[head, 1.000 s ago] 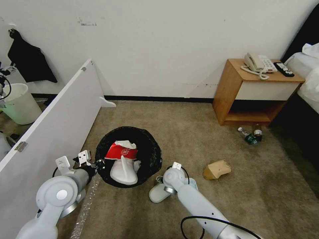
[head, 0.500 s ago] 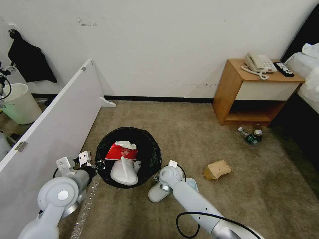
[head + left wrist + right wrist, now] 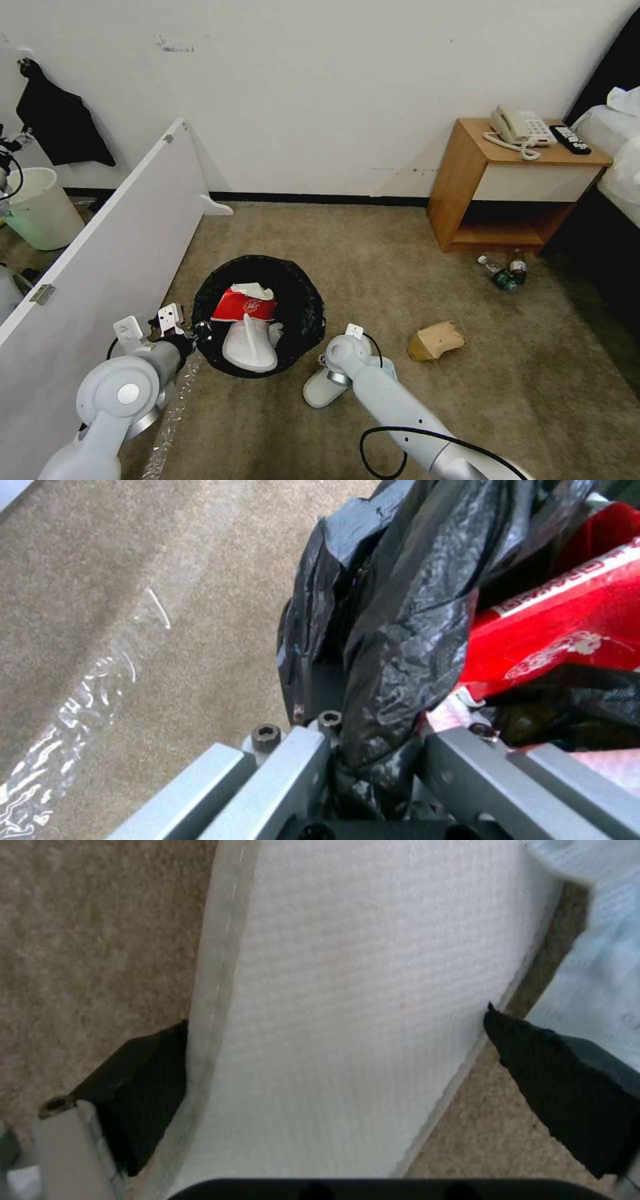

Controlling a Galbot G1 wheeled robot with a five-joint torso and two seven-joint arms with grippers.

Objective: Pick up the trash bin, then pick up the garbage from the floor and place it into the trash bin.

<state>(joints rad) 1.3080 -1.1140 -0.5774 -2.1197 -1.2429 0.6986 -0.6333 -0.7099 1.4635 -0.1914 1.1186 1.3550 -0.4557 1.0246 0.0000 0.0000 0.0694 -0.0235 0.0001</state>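
Note:
The trash bin (image 3: 303,293), lined with a crinkly black bag, stands on the carpet holding a white slipper (image 3: 248,343), a red packet (image 3: 243,305) and crumpled tissue (image 3: 252,289). My left gripper (image 3: 200,328) is shut on the bin's near-left rim; the left wrist view shows the bag (image 3: 400,605) pinched between the jaws of that gripper (image 3: 373,735). My right gripper (image 3: 333,377) is down at the floor right of the bin, its pads (image 3: 147,1085) wide open on either side of a second white slipper (image 3: 347,990) (image 3: 320,393). A light-blue cloth (image 3: 600,965) lies beside it.
A brown cardboard piece (image 3: 435,340) lies right of my right arm, and two plastic bottles (image 3: 500,275) lie by the wooden nightstand (image 3: 467,173). A white panel (image 3: 113,247) runs along the left, with a pale bucket (image 3: 37,207) behind it. Clear film (image 3: 170,413) lies on the carpet.
The right wrist swung slightly left, then back to the right, and the floor slipper shifted a little with it. The left arm and the bin stayed put.

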